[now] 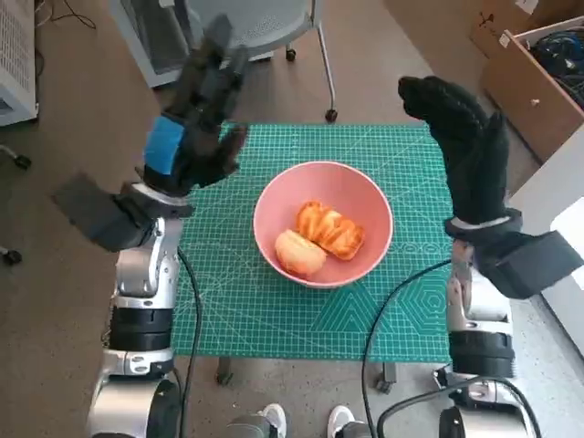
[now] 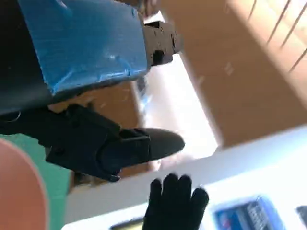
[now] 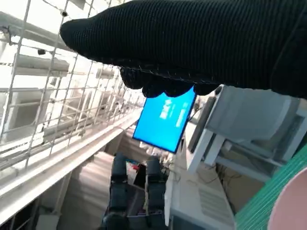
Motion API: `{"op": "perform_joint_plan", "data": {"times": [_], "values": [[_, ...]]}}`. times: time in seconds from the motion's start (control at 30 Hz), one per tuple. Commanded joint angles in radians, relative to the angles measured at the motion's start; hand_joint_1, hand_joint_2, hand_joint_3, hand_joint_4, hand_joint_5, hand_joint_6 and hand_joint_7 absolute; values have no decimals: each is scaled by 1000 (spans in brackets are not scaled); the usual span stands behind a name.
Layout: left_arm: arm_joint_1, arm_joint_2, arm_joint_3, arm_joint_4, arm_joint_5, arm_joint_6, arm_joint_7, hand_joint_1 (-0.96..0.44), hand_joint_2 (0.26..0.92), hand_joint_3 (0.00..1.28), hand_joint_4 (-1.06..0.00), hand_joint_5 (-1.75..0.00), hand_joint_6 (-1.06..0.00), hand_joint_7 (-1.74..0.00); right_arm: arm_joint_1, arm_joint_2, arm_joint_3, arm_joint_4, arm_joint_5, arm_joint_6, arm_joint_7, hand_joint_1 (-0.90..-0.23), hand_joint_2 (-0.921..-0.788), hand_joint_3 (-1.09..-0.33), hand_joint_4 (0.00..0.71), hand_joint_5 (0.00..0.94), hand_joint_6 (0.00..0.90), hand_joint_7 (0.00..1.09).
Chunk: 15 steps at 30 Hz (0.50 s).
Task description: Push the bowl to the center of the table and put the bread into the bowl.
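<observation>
Two pieces of bread (image 1: 318, 239) lie inside the bowl (image 1: 360, 199), touching each other: a round pale one nearer the robot, a golden ridged one behind it. Bowl pink, upright, at about the middle of the mat (image 1: 274, 315), which is green with a printed grid and covers the tabletop. No writing legible on the mat. Bare mat shows all round the bowl, widest toward the near edge and the near corners. One cable crosses the near right corner. Left hand (image 1: 196, 119) raised over the far left corner, holding nothing, fingers apart and pointing away. Right hand (image 1: 465, 137) raised over the far right edge, empty, fingers extended. Both well clear of the bowl. Past the far edge, a chair base (image 1: 310, 41) on castors. Right wrist view shows a blue screen (image 3: 165, 122); its text is too blurred to read.
</observation>
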Motion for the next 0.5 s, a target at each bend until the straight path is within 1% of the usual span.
{"op": "perform_joint_plan", "data": {"times": [0.03,0.1,0.27,0.37,0.5], "values": [[13,-14,5,-29,-26,-54,2,-785,921,582,1,1,-29,-28,-22,13,8,-3,13,34,9,-659,-921,-777,219,5,225,222],[17,-17,3,-31,-35,-63,1,-767,921,554,1,1,-35,-37,-31,15,10,-6,18,43,11,-665,-921,-749,225,7,227,224],[29,-22,-6,-46,-34,-75,10,-751,921,522,1,1,-36,-53,-48,20,10,-2,27,60,21,-674,-921,-714,234,9,237,230],[39,-29,-11,-64,-37,-73,14,-741,921,502,1,1,-22,-87,-60,23,12,-4,25,73,25,-675,-921,-700,241,11,241,233],[47,-35,-11,-69,-48,-77,8,-731,921,477,1,1,-4,-124,-73,17,14,-3,15,82,26,-678,-921,-692,250,14,245,236]]}}
